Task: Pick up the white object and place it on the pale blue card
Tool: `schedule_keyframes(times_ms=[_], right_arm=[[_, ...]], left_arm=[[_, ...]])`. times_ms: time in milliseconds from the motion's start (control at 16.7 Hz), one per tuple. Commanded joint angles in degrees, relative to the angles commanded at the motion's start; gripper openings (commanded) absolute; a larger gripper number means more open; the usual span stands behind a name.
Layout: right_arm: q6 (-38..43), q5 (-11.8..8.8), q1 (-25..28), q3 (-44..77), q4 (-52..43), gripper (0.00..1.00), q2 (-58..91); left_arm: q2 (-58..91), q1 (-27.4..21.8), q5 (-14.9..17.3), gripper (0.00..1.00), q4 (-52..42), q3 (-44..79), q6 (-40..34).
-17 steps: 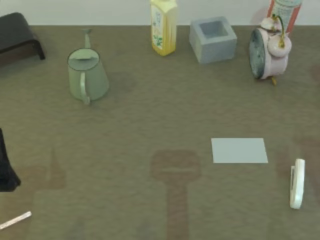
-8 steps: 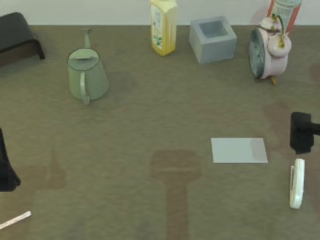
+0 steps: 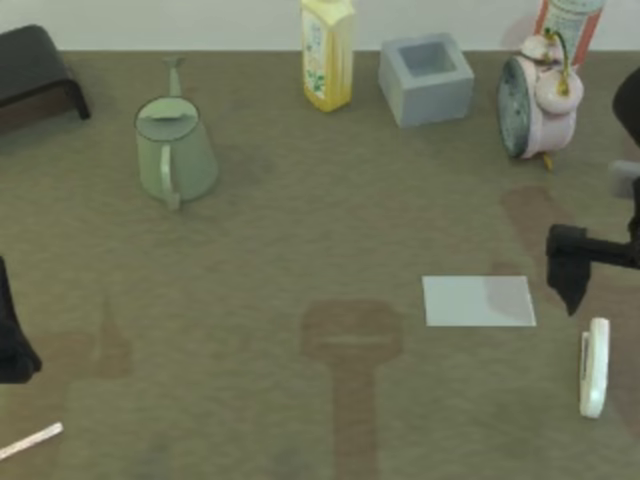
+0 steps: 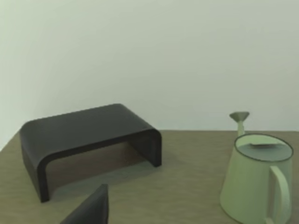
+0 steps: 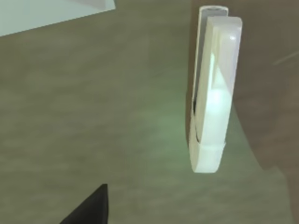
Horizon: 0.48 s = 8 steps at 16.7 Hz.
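Observation:
The white object (image 3: 595,367) lies lengthwise near the table's front right corner, its grey strip on its left side. The right wrist view shows the white object (image 5: 212,93) closely, untouched. The pale blue card (image 3: 478,301) lies flat just left of it and slightly farther back; a corner of the card (image 5: 46,11) shows in the right wrist view. My right gripper (image 3: 572,298) hovers between card and white object, just behind the object, open and empty; one fingertip (image 5: 93,207) shows. My left gripper (image 3: 12,340) stays parked at the left edge, open.
Along the back stand a black stand (image 3: 35,65), a green watering can (image 3: 175,150), a yellow bottle (image 3: 327,50), a grey-blue open box (image 3: 425,78), a pink alarm clock (image 3: 540,100) and a red-and-white container (image 3: 568,20). A thin pinkish stick (image 3: 30,440) lies front left.
My right arm came into the top view from the right and moved leftward, closer to the card's right edge. The white object, the card and the left arm have not moved.

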Motion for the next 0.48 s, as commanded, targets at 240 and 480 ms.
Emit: schedule_keyframes(times_ms=[240,480], right_arm=[[-0.1,0.0,-0.3,-0.3,0.3,1.00,-0.1],[-0.1,0.0,-0.1,-4.0,6.7,1.00,2.8]], left_arm=[[0.0,0.0,0.0,1.00,0.0,0.0,0.0],[0.0,0.0,0.0,1.00,0.0,0.0,0.0]])
